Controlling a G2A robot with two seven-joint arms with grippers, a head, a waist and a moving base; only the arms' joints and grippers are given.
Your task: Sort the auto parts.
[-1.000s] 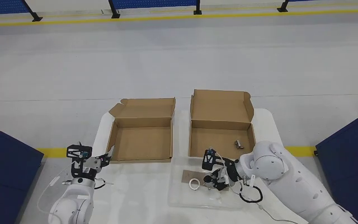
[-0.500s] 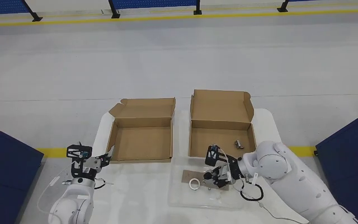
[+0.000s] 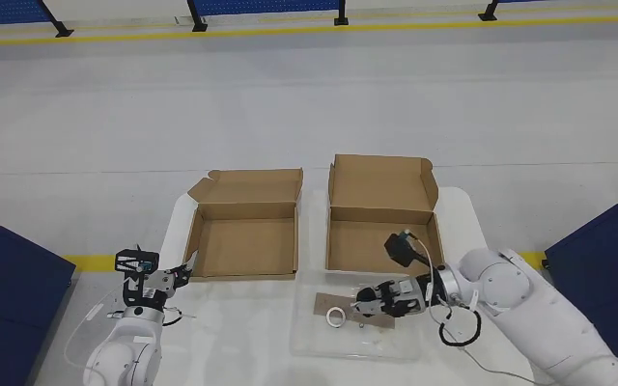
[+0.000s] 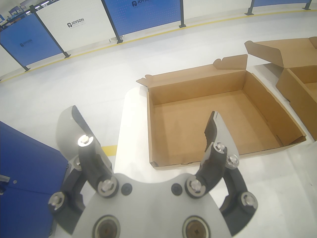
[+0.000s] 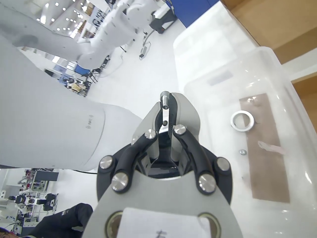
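White bench (image 3: 232,318) in a factory hall: the right gripper (image 5: 166,107) is clamped on a small metal pin (image 5: 164,99) at its tips, above the clear tray (image 5: 271,55). That hold looks so thin that a swing toward the right box (image 3: 381,246) could flick it loose. Since a second ago that wrist has turned and risen higher above the tray; the left gripper (image 4: 143,113) stays spread wide beside the left box (image 4: 210,125).

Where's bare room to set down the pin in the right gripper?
Left box floor is wholly bare; so is the table in front of it, beside the clear tray. Crowded around the tray's brown liner, with the white ring and right gripper.
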